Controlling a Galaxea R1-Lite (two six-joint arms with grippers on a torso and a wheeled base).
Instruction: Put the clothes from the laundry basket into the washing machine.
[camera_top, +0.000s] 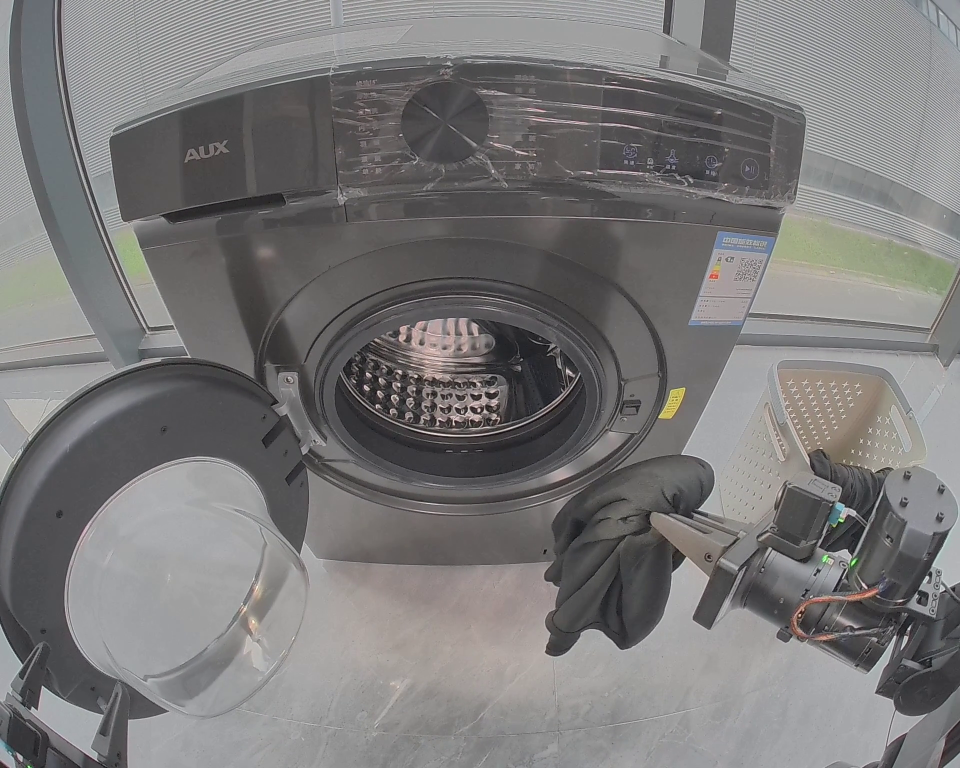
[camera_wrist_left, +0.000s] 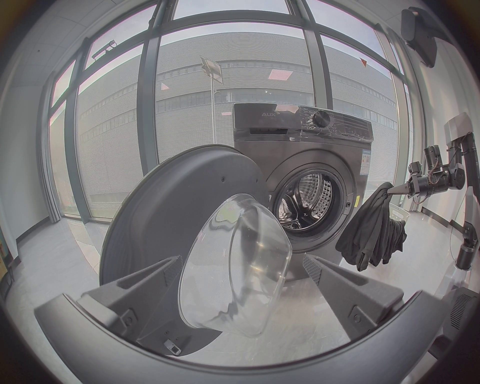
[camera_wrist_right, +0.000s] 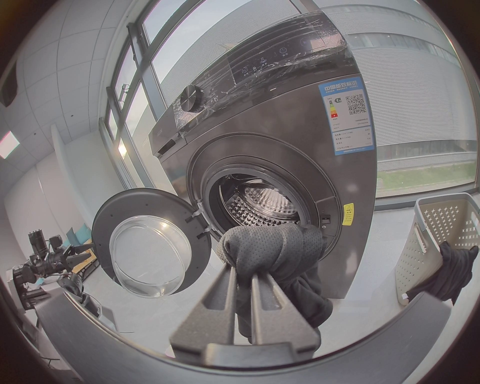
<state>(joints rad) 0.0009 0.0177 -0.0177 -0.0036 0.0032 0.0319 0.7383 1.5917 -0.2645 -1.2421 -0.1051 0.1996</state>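
In front of the washer's open mouth, low and to its right, a crumpled black garment (camera_top: 620, 560) hangs from the right hand (camera_top: 662, 522), which is clamped on a fold of it. The garment is outside the machine, below the rim of the opening. The perforated steel drum (camera_top: 455, 385) of the grey front-loading washing machine (camera_top: 250, 270) shows no clothes in its visible part, so the loading looks barely begun. More dark cloth (camera_top: 850, 478) drapes over the cream perforated laundry basket (camera_top: 850, 400) beside the machine, so at least one piece is left. The round glass-bowled door (camera_top: 150, 540) stands wide open. The left hand (camera_top: 78, 690) sits low near it, spread and holding nothing.
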